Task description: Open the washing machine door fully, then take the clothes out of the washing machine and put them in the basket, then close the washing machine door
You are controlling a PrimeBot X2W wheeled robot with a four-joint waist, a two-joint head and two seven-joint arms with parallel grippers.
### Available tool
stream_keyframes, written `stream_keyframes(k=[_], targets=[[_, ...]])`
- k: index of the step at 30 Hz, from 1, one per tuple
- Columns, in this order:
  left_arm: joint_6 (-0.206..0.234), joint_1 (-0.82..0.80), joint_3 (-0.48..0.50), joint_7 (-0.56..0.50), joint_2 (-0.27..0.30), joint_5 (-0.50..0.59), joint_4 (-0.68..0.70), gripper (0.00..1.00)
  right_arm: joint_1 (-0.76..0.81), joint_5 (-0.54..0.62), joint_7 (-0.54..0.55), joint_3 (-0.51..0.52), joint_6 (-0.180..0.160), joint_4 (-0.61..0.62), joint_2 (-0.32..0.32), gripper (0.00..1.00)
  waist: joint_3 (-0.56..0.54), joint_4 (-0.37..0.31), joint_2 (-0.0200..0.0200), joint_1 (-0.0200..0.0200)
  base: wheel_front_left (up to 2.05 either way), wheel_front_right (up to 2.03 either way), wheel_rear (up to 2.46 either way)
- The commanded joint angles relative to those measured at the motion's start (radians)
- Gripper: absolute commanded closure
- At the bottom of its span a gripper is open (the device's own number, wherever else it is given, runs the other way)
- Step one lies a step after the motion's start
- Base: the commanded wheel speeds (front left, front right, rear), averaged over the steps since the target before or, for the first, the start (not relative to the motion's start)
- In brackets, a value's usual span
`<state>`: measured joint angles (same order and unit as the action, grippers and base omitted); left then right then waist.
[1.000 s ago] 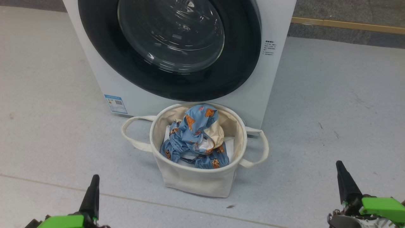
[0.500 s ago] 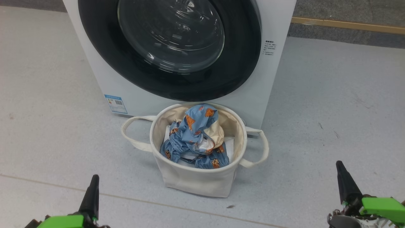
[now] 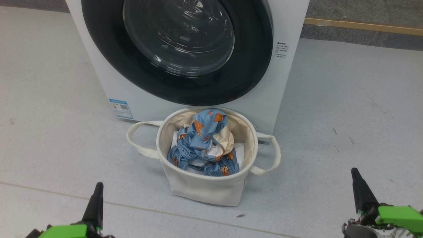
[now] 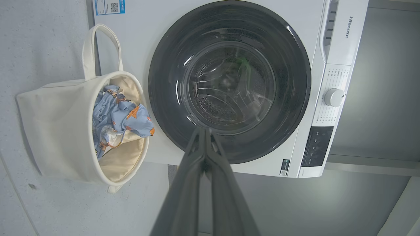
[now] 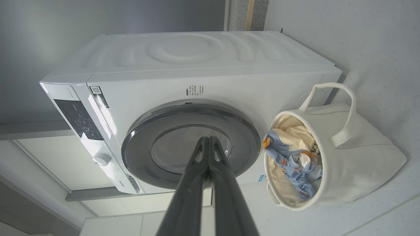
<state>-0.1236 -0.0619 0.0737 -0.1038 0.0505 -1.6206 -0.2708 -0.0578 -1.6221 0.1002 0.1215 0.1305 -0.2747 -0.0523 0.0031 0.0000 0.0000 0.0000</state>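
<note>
- Three stages look finished from how things lie, so the step in hand is, I judge, only a check that the door is latched and no cloth is trapped.
- Left gripper (image 3: 98, 186): low at the left, fingers pressed together, empty, well apart from the basket.
- Blue label sticker (image 3: 121, 108): on the lower left of the washing machine (image 3: 290, 23); no fabric hangs near it.
- Washing machine door (image 3: 254, 66): lies flush against the front, with its rim even all round in the left wrist view. Whether the latch caught cannot be told, so a light push on the rim would settle it.
- Basket (image 3: 205, 193): just before the machine, under the door. The clothes (image 3: 201, 142) are heaped inside on a white sheet (image 3: 240, 152), with a blue fold sticking out over the rim on the machine side.
- Right gripper (image 3: 354, 172): low at the right, fingers together, empty.
</note>
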Motion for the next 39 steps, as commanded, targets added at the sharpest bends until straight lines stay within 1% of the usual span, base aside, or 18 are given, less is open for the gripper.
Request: stream_keyframes(k=[1,39], targets=[[-0.007,-0.046,0.034,-0.004,0.005,0.007,0.026,1.00,-0.049,0.006,0.006,-0.016,0.000,0.030,-0.005,1.00,0.000,0.000,0.0000,0.0000,0.00,0.00,0.00],[-0.007,-0.046,0.037,-0.007,0.003,0.010,0.026,1.00,-0.050,0.010,0.009,-0.012,0.000,0.030,-0.002,1.00,0.000,0.000,0.0000,0.0000,0.00,0.00,0.00]])
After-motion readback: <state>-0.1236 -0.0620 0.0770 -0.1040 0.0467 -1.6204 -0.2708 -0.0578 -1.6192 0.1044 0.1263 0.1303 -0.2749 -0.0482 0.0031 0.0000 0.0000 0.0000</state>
